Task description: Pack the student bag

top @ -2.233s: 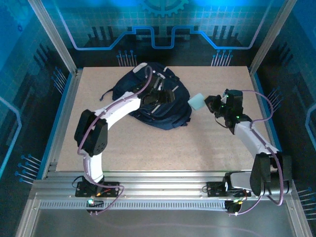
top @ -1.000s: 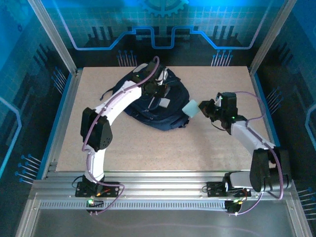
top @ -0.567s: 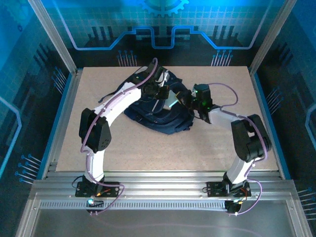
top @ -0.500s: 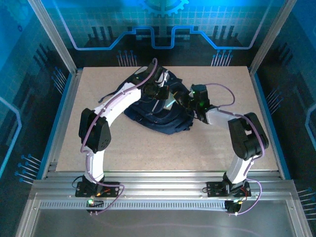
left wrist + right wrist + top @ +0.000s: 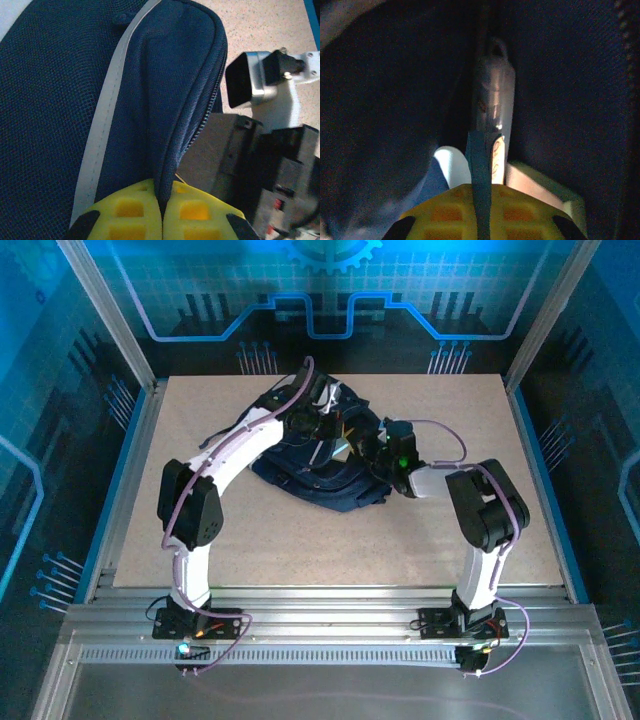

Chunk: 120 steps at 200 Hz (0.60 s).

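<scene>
Left gripper (image 5: pixel 162 212) is clamped on the bag's (image 5: pixel 75 100) zipper lip. The navy fabric is pinched between its yellow pads (image 5: pixel 130 217), and that edge is lifted so the mouth gapes toward the right arm. The bag lies on the far middle of the table (image 5: pixel 300 540), its mouth facing right. The right gripper (image 5: pixel 480 212) sits nose-first inside that mouth with dark lining on both sides, closed on a thin teal piece (image 5: pixel 477 160) held edge-on. Straight ahead and deeper in lies a pale glossy long thing (image 5: pixel 492 95), its length in line with the fingers; I cannot tell what it is. The coming move, I judge, belongs to the right arm: release inward while the left holds the lip up.
</scene>
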Motion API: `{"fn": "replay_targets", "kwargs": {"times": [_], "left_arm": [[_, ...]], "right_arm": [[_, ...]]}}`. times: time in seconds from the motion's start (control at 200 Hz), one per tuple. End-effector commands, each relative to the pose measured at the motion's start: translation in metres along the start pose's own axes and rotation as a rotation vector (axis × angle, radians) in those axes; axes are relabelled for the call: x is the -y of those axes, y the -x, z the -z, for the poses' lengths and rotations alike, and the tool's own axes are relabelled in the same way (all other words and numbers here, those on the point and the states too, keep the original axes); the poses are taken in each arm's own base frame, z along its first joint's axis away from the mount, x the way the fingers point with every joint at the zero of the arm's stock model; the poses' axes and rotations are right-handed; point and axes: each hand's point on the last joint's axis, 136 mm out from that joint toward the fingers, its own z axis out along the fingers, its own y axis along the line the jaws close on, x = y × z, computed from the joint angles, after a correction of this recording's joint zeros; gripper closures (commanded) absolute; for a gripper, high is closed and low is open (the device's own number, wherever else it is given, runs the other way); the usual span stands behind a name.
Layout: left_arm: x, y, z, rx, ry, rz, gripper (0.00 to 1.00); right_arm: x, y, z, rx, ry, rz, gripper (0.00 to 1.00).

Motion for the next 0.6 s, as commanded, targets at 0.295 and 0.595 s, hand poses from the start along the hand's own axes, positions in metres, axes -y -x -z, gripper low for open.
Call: {"fn": "replay_targets", "kwargs": {"times": [0.295,0.595], "left_arm": [[0.031,0.029,0.04,0.115,-0.131,-0.005,1.0],[0.052,0.026,0.051,0.1,-0.218,0.017,1.0]], "right_arm": [[-0.027,0.001,0.035,0.046,0.027,0.094,1.0],[0.006,0.019,-0.004,0.052,-0.176,0.101,1.0]]}}
